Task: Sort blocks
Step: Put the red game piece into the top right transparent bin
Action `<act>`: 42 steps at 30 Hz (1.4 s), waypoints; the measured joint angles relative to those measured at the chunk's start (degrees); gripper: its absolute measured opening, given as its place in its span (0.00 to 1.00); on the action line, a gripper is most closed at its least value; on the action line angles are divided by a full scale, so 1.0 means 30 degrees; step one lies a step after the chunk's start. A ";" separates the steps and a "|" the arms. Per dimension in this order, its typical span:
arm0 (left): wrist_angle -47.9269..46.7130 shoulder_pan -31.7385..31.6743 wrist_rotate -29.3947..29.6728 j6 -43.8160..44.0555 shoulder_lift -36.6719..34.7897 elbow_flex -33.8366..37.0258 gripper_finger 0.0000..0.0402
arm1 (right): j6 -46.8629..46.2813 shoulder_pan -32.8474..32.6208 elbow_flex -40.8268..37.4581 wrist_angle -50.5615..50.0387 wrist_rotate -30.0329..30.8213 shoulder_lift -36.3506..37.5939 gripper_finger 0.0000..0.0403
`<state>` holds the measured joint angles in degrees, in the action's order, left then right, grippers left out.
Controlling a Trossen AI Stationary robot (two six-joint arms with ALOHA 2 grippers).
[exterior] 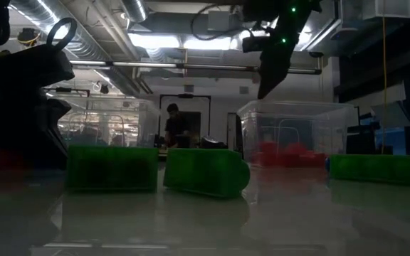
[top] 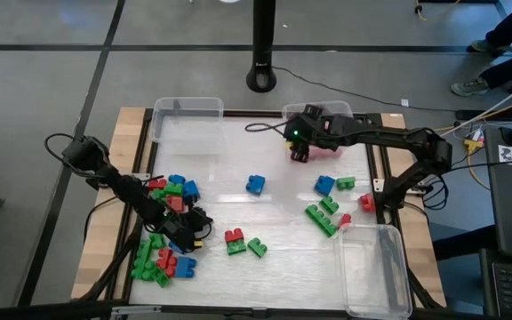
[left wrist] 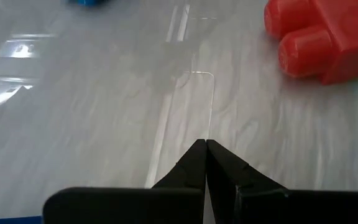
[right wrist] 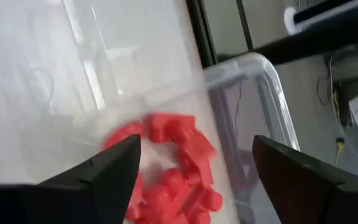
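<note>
The blocks [top: 254, 184] lay scattered over the table [top: 238, 151], most on their sides with studs pointing sideways. A long green one [top: 320, 220] ran diagonally, from the table's middle toward the near right bin [top: 373, 267]; the rest were too small to tell their axes. A crowded red, green and blue pile [top: 169, 191] sat at the left side, running on into a second pile [top: 158, 264] near the front left corner. A red block [top: 235, 236] and two green ones [top: 256, 247] lay front centre, and blue, green and red ones [top: 325, 185] sat at the right.

The left gripper [top: 196, 233] was low between the two left piles, fingers [left wrist: 194, 165] pressed together on nothing, with a red block [left wrist: 319, 38] just ahead. The right gripper [top: 299, 153] hung by the far right bin [right wrist: 272, 74], fingers [right wrist: 110, 165] spread wide, empty, above red blocks [right wrist: 173, 162] inside that bin.

A far left bin [top: 187, 120] stood on the back edge. The table's middle, between the bins and the blocks, lay open. A person [exterior: 175, 128] stood in the room behind.
</note>
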<state>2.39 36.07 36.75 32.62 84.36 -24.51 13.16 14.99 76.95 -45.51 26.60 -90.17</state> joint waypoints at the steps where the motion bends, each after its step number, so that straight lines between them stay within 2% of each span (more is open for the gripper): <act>1: 0.0000 0.0000 0.0000 0.0000 0.0000 0.0000 0.00 | 0.0050 -0.0409 0.0000 0.0312 0.0060 0.0000 0.79; 10: 0.0322 0.0000 -0.0007 -0.0007 0.0000 0.0000 0.00 | 0.1319 -0.5456 -0.0034 0.5032 -0.2101 -0.0452 0.80; 17: 0.2312 0.0066 -0.0042 -0.1203 0.0007 0.0007 0.00 | 0.1516 -0.7998 -0.1094 1.0875 -0.5302 -0.2722 0.80; 30: 0.4803 0.0372 -0.0827 -0.2887 0.0114 -0.0007 0.00 | -0.0462 -0.8987 -0.1188 2.0124 -1.0257 -0.9521 0.80; 39: 0.5253 0.0379 -0.1741 -0.3496 0.0175 0.0000 0.00 | -0.0806 -0.8987 -0.1188 2.0611 -1.0443 -1.0549 0.80; 42: 0.5947 0.0379 -0.2760 -0.4047 0.0175 0.0007 0.00 | -0.0801 -0.8987 -0.1188 2.0456 -1.0589 -1.0558 0.80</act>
<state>20.23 37.21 28.47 20.48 84.88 -24.49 10.76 -11.97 73.38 15.86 -5.17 -121.85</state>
